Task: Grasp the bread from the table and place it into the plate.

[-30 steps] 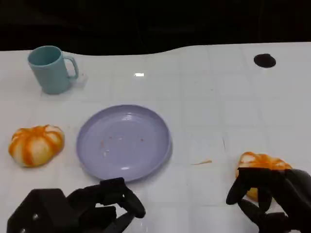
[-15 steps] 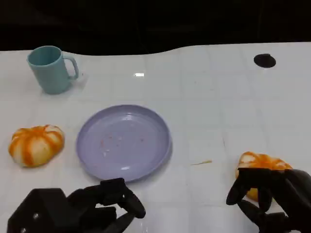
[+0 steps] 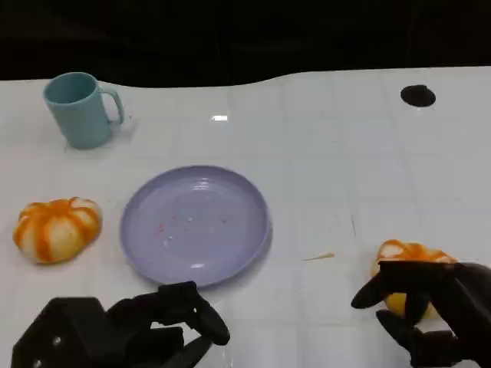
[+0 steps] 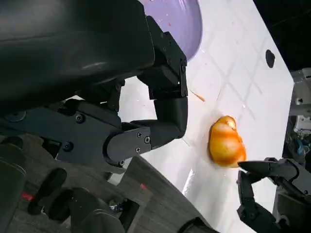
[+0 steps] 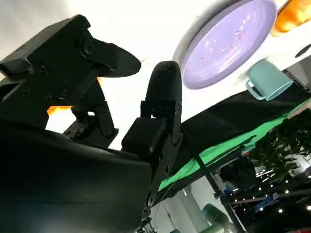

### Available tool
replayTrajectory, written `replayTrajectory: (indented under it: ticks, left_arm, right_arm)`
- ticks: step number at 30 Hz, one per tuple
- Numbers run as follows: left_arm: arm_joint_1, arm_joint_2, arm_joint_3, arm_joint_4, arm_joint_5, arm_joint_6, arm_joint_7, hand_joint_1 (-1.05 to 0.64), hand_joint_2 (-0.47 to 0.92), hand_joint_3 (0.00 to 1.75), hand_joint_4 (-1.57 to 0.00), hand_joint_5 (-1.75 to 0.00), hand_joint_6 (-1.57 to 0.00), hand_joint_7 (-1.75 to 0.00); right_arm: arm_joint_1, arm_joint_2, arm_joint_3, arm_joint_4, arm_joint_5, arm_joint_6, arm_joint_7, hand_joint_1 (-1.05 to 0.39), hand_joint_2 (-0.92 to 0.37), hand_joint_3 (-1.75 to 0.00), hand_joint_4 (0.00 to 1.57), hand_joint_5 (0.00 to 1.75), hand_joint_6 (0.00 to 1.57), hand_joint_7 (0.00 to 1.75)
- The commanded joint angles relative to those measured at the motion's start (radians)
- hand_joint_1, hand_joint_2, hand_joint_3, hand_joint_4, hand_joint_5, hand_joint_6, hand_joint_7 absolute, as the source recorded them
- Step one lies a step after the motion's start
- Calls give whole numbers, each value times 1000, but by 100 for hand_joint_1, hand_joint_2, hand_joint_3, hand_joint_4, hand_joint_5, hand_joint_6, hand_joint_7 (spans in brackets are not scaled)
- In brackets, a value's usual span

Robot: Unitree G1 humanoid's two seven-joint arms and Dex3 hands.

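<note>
The right hand [image 3: 430, 314] is being shown over a bread roll [image 3: 406, 261] at the near right of the table [image 3: 345, 153], fingers only slightly open around the roll's near side; whether the fingertips are touching the crust cannot be told from the head view. In the left wrist view the same roll [image 4: 226, 143] is being seen lying on the table, with the right hand's fingertips [image 4: 257, 167] just beside it and apparently not yet closed on it. The step in hand is judged to be the approach to the roll, with the fingers opening.

The plate [image 3: 196, 224] is lying to the left of this hand and a little farther from the robot, well apart from the roll, and nothing is being carried in it apart from a few crumbs. A second roll [image 3: 57, 228] is resting beyond the left hand [image 3: 123, 333], on the far side of the plate from the right hand. The left hand is holding nothing, with its fingers closed, near the plate's near rim.

For a sound grasp, the fingers are best brought down around the roll's widest part, opposite sides being pressed evenly and gently, since soft bread is likely to be dented. The roll is then to be lifted clear before being carried leftward over the rim.

A cup [image 3: 77, 109] is standing far off to the left.
</note>
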State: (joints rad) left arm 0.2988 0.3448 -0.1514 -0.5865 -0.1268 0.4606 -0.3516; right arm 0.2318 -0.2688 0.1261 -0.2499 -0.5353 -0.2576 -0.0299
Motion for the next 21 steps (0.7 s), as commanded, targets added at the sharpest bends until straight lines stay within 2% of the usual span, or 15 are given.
replayTrajectory:
  ticks: [1, 3, 6, 8, 10, 11, 14, 21]
  left_arm:
    - [8, 6, 7, -4, 1, -5, -2, -35, 92, 52, -63, -175, -59, -144]
    - [8, 7, 8, -4, 0, -4, -2, -34, 92, 52, -63, -175, -59, -144]
    - [10, 10, 9, 1, 2, -14, -5, -35, 92, 52, -63, -175, -59, -144]
    - [10, 12, 8, 2, 6, -20, -5, -36, 92, 52, -63, -175, -59, -143]
    - [12, 11, 10, 3, 4, -22, -6, -35, 92, 53, -63, -175, -59, -143]
    - [12, 10, 11, 2, 1, -18, -5, -34, 92, 53, -63, -175, -59, -143]
    - [13, 8, 13, -2, -1, -7, -2, -34, 92, 52, -63, -175, -59, -143]
    - [16, 10, 9, -14, 3, -2, 1, -35, 92, 52, -63, -175, -59, -143]
  right_arm:
    - [8, -6, -22, -32, -47, 22, -31, -21, -42, -83, 77, 106, 92, 46]
    - [8, -14, -24, -46, -81, 40, -28, -25, -53, -62, 72, 91, 87, 34]
    - [13, -24, -29, -92, -136, 102, 5, -35, -76, -25, 56, 68, 76, 14]
    - [14, -27, -31, -115, -153, 130, 21, -40, -83, -12, 47, 57, 69, 6]
    - [14, -31, -35, -134, -166, 153, 37, -42, -85, -8, 44, 54, 67, 4]
    - [14, -35, -37, -151, -178, 171, 54, -45, -86, -7, 36, 49, 60, 2]
    - [12, -50, -35, -198, -243, 234, 110, -52, -88, -4, 23, 44, 48, 0]
    - [12, -73, -24, -283, -336, 352, 268, -59, -89, -1, 2, 43, 30, 0]
